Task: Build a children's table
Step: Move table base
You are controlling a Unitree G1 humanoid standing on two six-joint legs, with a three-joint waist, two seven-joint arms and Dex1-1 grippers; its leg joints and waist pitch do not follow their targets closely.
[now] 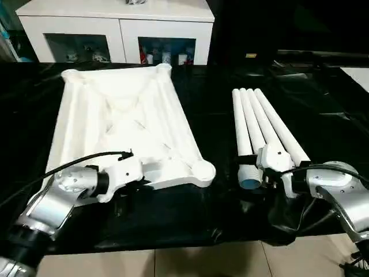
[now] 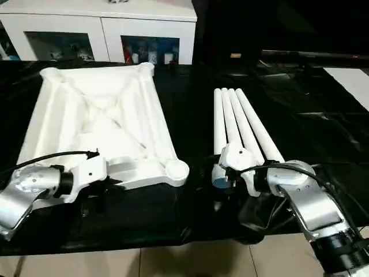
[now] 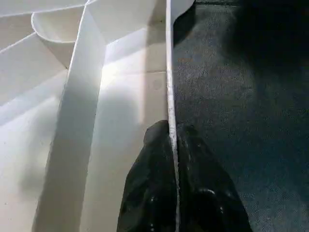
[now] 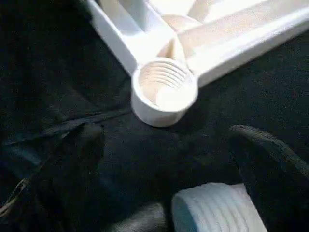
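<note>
The children's table lies in parts on a black cloth. Its white top (image 1: 124,121) rests upside down, ribs up, with a round threaded corner socket (image 4: 164,89) at the near right corner. My left gripper (image 3: 171,130) is shut on the thin rim of the top's near edge, one black finger on each side; in the head view it (image 1: 140,176) sits at that edge. Several white legs (image 1: 265,121) lie side by side to the right. My right gripper (image 4: 166,130) is open, its fingers (image 4: 270,159) standing on either side of one leg's threaded near end (image 4: 217,208).
A white cabinet (image 1: 115,29) with glass doors stands behind the work surface. The black cloth (image 1: 219,115) ends at the front edge, with tiled floor (image 1: 190,262) below. A pale flat object (image 1: 357,75) lies at the far right.
</note>
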